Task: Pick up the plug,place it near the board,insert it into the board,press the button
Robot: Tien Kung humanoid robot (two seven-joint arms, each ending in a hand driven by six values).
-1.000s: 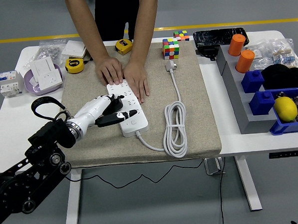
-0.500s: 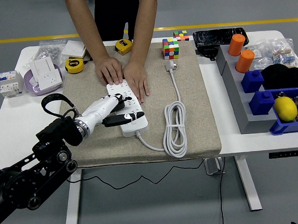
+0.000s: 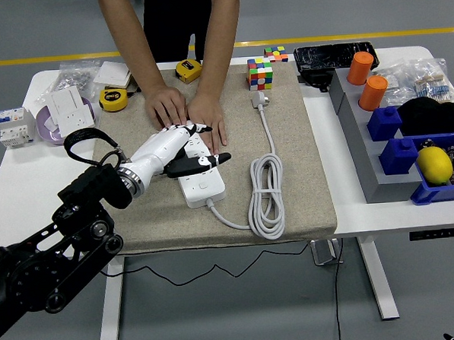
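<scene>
The robot's white left hand (image 3: 182, 151), fingers spread and gripping nothing, is hovering over the white plastic power strip (image 3: 199, 171) just beneath; it should draw back toward the strip's near end and press the button there while the person's hands (image 3: 187, 111), just beyond, are steadying it.

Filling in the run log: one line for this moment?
left robot hand: open over power strip | person's hands: holding strip | plug: already in strip

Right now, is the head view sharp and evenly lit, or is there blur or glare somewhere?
Head view: even, soft light with faint shadows; the power strip and left hand look sharp, without motion blur; no strong glare on the white table.
</scene>
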